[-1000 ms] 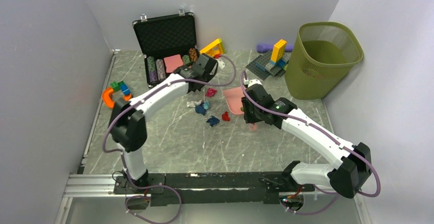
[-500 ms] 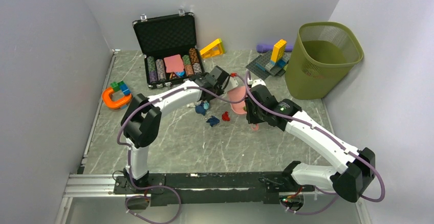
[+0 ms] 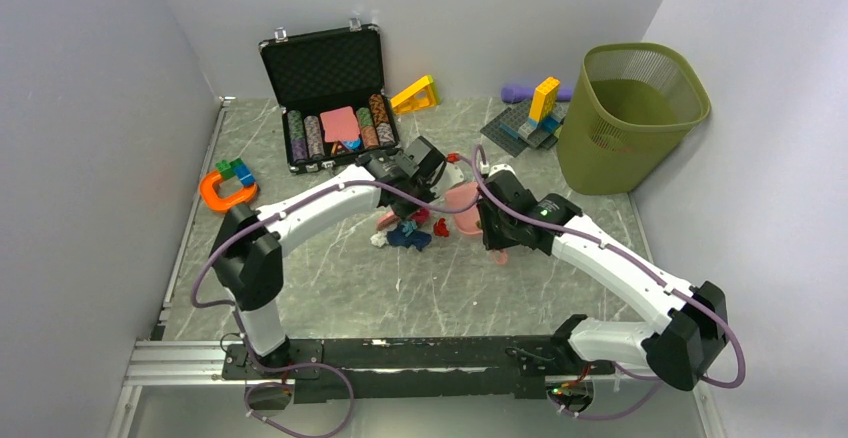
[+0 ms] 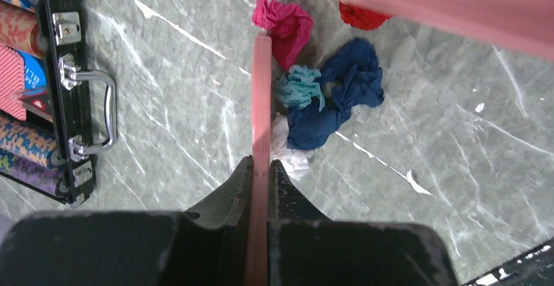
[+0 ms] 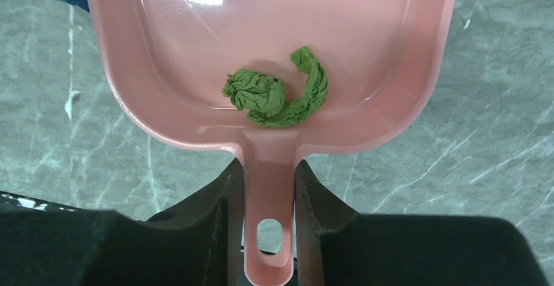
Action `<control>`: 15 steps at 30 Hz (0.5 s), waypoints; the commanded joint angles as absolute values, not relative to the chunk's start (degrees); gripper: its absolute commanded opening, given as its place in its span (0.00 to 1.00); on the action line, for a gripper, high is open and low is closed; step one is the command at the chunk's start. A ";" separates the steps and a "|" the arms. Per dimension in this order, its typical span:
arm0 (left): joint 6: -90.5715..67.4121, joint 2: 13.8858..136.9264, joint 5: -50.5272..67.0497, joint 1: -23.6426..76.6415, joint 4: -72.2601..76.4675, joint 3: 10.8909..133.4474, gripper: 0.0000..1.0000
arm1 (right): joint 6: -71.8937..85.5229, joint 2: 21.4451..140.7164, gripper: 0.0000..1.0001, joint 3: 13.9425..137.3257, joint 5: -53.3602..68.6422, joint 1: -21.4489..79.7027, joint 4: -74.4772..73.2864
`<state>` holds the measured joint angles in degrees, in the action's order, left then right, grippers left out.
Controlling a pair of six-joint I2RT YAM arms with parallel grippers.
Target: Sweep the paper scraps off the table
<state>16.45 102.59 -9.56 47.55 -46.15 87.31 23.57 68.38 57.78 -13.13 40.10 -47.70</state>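
On the table (image 3: 330,278), several paper scraps lie heaped at mid-table: magenta (image 4: 287,28), teal (image 4: 300,87), navy (image 4: 346,93), white (image 4: 287,158) and red (image 4: 362,17). In the top view the heap (image 3: 408,236) lies just left of a pink dustpan (image 3: 462,198). My left gripper (image 4: 261,165) is shut on a thin pink scraper (image 4: 261,96), seen edge-on and touching the heap's left side. My right gripper (image 5: 269,181) is shut on the dustpan's handle. The dustpan (image 5: 196,38) holds one green paper wad (image 5: 274,93).
An open black case (image 3: 330,88) with poker chips stands at the back left. A green waste basket (image 3: 630,108) stands at the back right, with toy blocks (image 3: 535,118) beside it. An orange toy (image 3: 225,190) lies by the left wall and a yellow block (image 3: 415,93) at the back.
My left arm swung from near the case towards the dustpan, then nearer, and the scraper pushed the spread scraps into a tighter heap beside the dustpan. The right arm hardly moved.
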 commanded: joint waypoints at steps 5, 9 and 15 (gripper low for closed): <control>9.40 101.34 -15.10 47.42 -52.74 90.59 0.00 | 25.98 70.24 0.00 55.11 -9.96 40.12 -53.04; 5.81 101.64 -17.69 44.58 -54.52 91.30 0.00 | 26.65 68.77 0.00 54.30 -6.92 40.12 -53.94; 5.00 96.54 -16.22 39.21 -49.14 87.78 0.00 | 28.65 67.69 0.00 53.05 -1.91 42.08 -55.77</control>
<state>7.16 101.38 -14.59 41.91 -52.34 88.31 26.37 69.87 53.45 -5.82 40.56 -53.67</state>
